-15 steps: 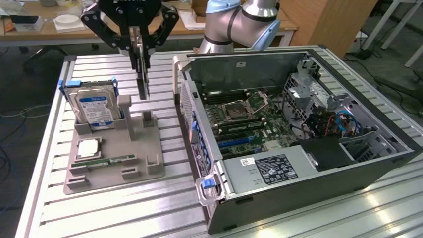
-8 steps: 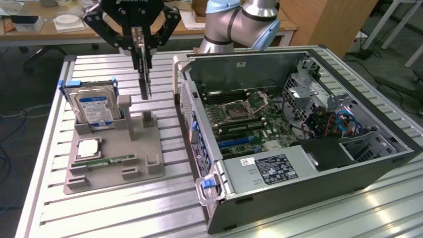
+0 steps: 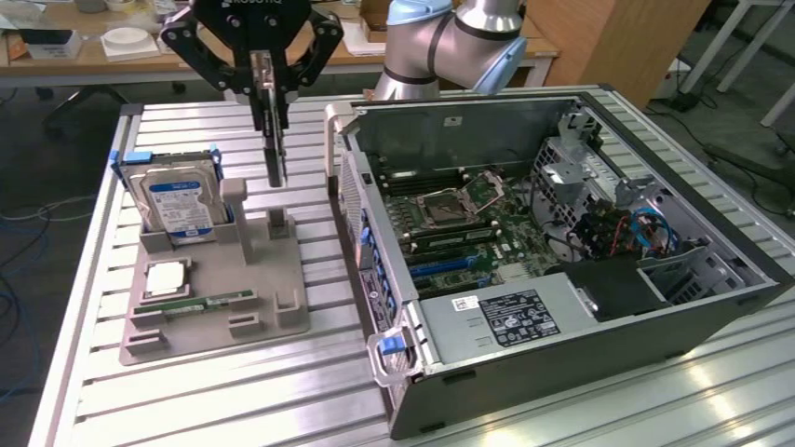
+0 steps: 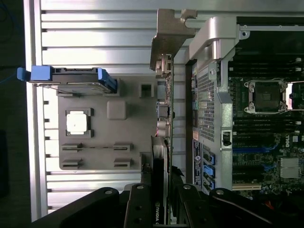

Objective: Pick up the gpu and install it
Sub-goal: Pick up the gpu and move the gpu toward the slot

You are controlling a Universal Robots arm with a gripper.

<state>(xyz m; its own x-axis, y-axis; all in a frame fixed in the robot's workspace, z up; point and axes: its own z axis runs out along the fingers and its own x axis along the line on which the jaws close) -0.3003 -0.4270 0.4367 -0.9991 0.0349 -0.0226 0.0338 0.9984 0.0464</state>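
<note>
Exterior view: my gripper is clamped on the top edge of the gpu, a thin dark card that hangs upright and edge-on to the camera. The card is in the air above the gray holder on the table. Its lower edge looks apart from the holder's slot posts, so I judge the pick-up done.

A hard drive stands in the same holder, on the exterior view's left. The open computer case lies just beside the holder on the exterior view's right, with the motherboard exposed.

Wrist view: the gpu runs straight out from my gripper, with the holder on one side and the case on the other.

The card is outside the case and not seated in any motherboard slot, so the installing is not yet done.
</note>
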